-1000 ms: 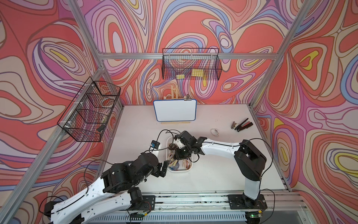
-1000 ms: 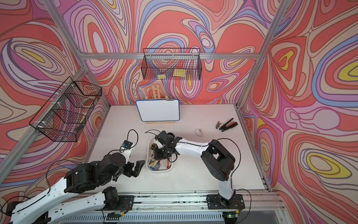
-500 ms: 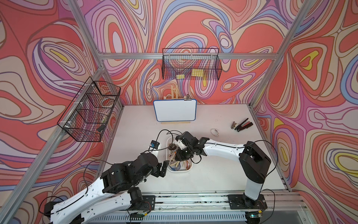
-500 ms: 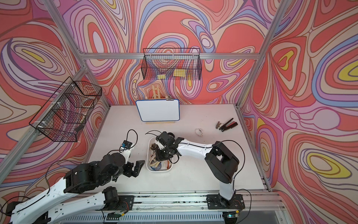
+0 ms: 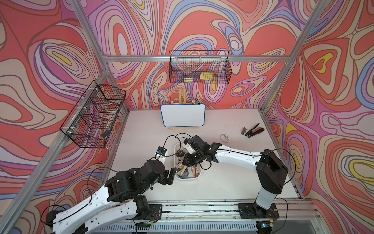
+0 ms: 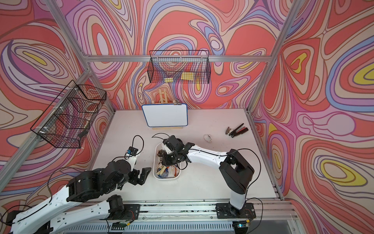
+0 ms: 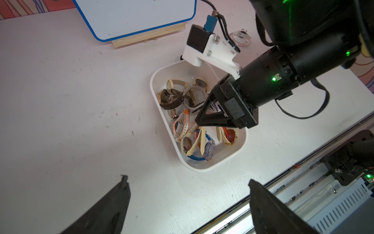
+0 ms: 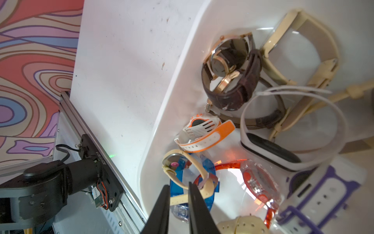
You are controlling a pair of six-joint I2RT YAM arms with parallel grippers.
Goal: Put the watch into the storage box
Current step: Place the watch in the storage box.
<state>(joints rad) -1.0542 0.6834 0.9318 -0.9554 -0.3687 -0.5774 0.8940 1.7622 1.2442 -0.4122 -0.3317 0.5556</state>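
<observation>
The storage box (image 5: pixel 188 178) (image 6: pixel 167 178) (image 7: pixel 202 169) is a white tray near the table's front middle and holds several watches. My right gripper (image 5: pixel 183 162) (image 8: pixel 179 185) reaches down into it. Its jaws stand a narrow gap apart, and the strap of a cream watch (image 8: pixel 172 160) (image 7: pixel 187 144) crosses that gap, lying on a blue watch. Another pale watch (image 5: pixel 224 138) (image 7: pixel 240 38) lies on the table, right of the box. My left gripper (image 5: pixel 171 176) (image 7: pixel 187 180) hovers wide open and empty just left of the box's front corner.
A whiteboard (image 5: pixel 183 115) stands on a wooden easel at the back. A stapler and a dark tool (image 5: pixel 253 131) lie at the back right. Black wire baskets hang on the back wall (image 5: pixel 199 69) and the left wall (image 5: pixel 93 115). A metal rail (image 5: pixel 202 204) runs along the front.
The right gripper's jaws have parted slightly over the box, and its elbow has shifted a little to the right. The left arm has not moved.
</observation>
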